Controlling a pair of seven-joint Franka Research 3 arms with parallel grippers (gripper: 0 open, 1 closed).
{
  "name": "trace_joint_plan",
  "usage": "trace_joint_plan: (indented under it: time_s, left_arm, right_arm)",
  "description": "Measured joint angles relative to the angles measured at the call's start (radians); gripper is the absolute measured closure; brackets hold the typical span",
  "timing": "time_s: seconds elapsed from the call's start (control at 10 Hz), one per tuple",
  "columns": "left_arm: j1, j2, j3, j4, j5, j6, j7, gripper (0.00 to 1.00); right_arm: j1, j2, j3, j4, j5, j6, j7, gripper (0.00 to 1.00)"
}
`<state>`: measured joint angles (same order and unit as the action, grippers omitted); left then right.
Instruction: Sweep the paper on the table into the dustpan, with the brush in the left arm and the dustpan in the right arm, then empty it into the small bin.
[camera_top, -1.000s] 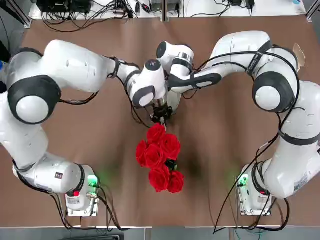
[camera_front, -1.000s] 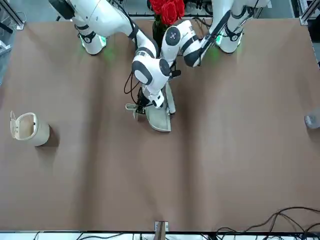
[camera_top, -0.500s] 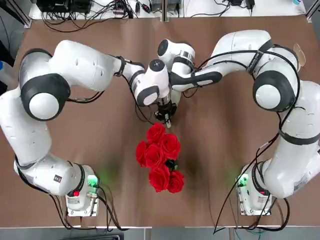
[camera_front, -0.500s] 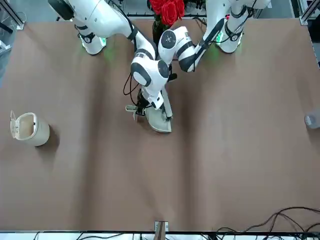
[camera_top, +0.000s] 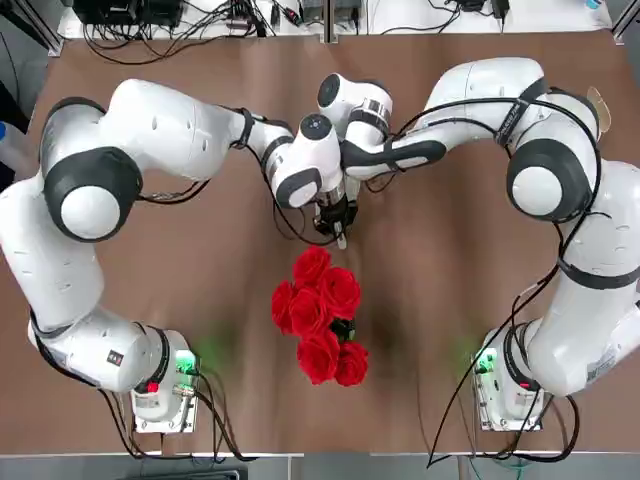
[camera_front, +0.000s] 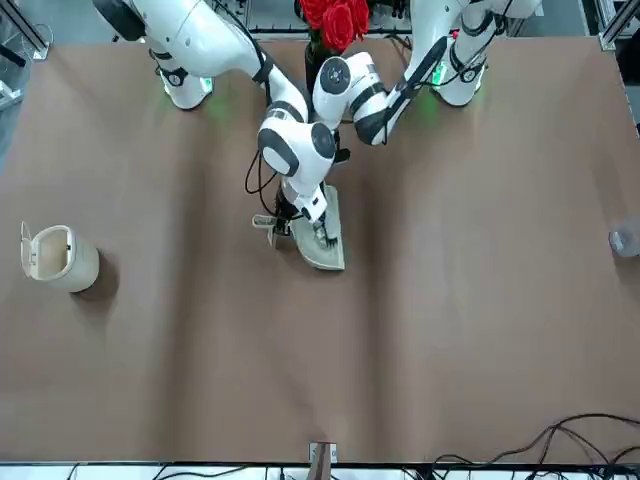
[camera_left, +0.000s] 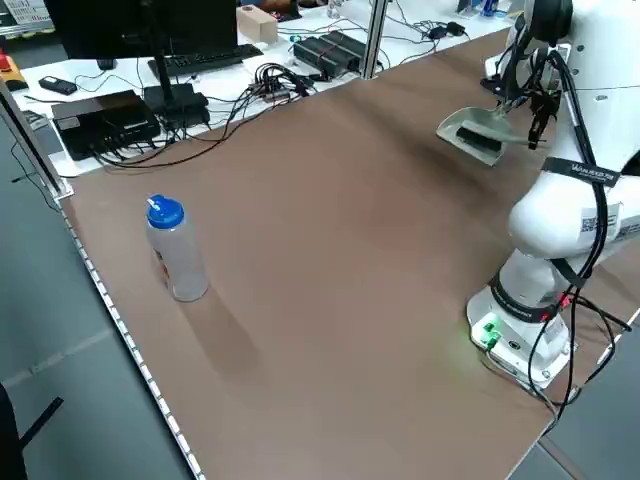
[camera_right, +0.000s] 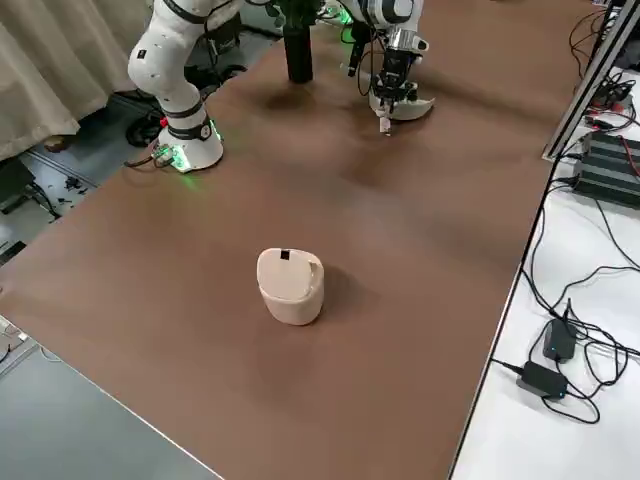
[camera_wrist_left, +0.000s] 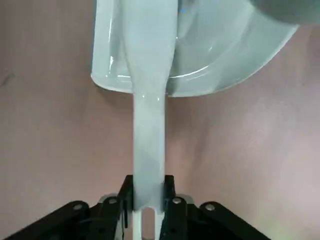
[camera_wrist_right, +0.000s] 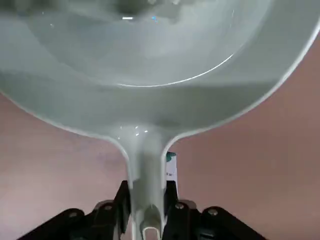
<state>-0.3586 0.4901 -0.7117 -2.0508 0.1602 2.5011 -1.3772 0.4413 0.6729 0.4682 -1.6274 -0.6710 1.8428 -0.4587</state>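
Left end effector is gripping the brush; right is clamping the dustpan; we are risking arm collision.

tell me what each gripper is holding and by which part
The left gripper clamps the brush at its handle's end. The right gripper clamps the dustpan by its short handle.

The large brown matte tabletop fills nearly the whole front view. A small beige cylindrical bin with a flap lid stands on it at the left edge of that frame. A pale cream plastic dustpan is held up just above the centre. At top centre stands a bunch of red roses. In the left side view, a clear plastic bottle with a blue cap stands upright at centre left.
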Motion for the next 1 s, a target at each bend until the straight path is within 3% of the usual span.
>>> trace_joint_plan:
  time_s: [1.0]
  left_arm:
    - [-0.011,-0.099,-0.022,0.010,0.016,-0.247,0.021,0.73]
  right_arm:
    - [-0.064,0.005,0.001,-0.018,0.000,0.070,-0.046,0.68]
